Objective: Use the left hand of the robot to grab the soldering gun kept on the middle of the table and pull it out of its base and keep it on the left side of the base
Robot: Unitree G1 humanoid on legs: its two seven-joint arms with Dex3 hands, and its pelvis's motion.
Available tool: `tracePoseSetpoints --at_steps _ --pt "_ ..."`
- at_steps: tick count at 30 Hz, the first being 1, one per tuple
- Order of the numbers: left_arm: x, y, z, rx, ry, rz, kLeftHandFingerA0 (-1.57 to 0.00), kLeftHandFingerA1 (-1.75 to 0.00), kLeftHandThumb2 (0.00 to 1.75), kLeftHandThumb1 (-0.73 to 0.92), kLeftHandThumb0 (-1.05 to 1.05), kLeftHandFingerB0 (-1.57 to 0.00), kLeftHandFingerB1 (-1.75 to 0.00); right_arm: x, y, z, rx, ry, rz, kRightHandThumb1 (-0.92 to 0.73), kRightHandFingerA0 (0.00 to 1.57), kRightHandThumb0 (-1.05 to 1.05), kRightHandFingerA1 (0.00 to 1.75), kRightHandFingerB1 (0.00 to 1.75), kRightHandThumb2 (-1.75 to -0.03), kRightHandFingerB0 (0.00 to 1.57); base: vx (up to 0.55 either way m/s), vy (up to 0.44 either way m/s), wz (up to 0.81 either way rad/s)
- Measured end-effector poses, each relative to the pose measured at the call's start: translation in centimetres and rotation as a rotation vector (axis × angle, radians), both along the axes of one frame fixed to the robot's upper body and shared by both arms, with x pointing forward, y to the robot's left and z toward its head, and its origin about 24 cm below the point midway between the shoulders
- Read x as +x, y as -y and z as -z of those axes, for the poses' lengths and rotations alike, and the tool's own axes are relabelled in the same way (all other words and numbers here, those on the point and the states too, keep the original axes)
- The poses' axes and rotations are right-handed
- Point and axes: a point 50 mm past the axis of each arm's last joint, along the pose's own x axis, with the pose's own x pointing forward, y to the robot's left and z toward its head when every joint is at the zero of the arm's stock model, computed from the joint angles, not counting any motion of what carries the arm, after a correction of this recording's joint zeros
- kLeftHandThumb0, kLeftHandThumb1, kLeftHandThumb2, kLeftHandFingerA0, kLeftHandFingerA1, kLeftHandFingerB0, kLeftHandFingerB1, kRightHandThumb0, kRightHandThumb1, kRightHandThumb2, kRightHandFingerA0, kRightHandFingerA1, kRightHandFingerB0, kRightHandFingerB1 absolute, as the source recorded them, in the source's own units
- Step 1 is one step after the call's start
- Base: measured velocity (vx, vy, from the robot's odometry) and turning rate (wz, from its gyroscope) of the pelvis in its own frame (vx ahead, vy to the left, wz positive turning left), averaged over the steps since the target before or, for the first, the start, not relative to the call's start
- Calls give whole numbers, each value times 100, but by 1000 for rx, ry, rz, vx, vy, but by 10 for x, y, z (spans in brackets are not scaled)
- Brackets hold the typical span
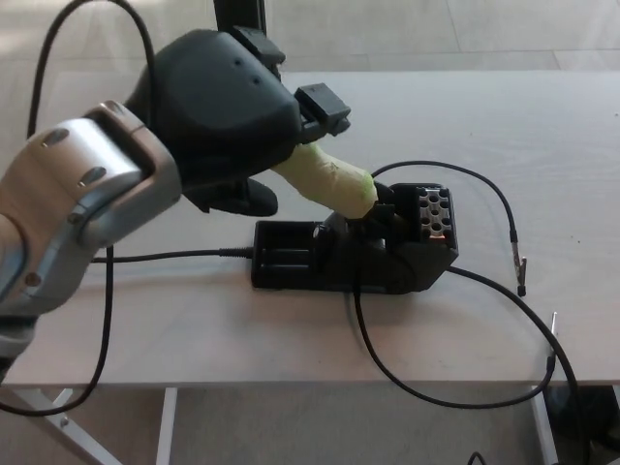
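The soldering gun has a handle wrapped in pale yellow-green tape and stands tilted up-left, its tip end seated in the black base at the middle of the table. My left hand covers the upper part of the handle. Its thumb lies below the handle and its fingers lie above it, still apart, so the hand is open around the handle. Only about the lower half of the handle shows. My right hand is out of the picture.
A black cable loops from the base over the table's front edge. Another cable runs left from the base. A thin lead with a clip lies at the right. A dark post stands behind the table.
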Motion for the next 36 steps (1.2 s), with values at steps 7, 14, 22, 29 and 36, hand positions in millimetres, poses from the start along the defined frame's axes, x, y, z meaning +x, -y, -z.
tracePoseSetpoints --at_steps 7,14,22,29,36 --pt "3 4 17 130 -56 -65 -29 -62 92 56 -70 -6 -44 5 -1 -2 -1 15 -8 -69 67 -65 63 44 -60 52 0 0 0" --pt "9 2 24 212 -30 -114 -35 -63 88 51 -66 -15 -45 8 -1 -4 -1 24 -12 -68 67 -62 64 44 -60 52 0 0 0" --pt "14 -1 28 220 46 -113 -101 -162 73 51 -20 -58 -68 11 -2 -5 -2 30 -16 -54 63 -65 70 57 -95 45 0 0 0" --pt "20 -1 29 141 94 -65 -103 -174 116 48 -14 -85 -136 11 -2 -5 -2 31 -16 -73 74 -65 65 45 -62 56 0 0 0" --pt "26 -3 33 35 108 -41 -99 -175 127 37 -17 -82 -145 13 -2 -6 -2 37 -18 -74 78 -67 65 46 -62 61 0 0 0"
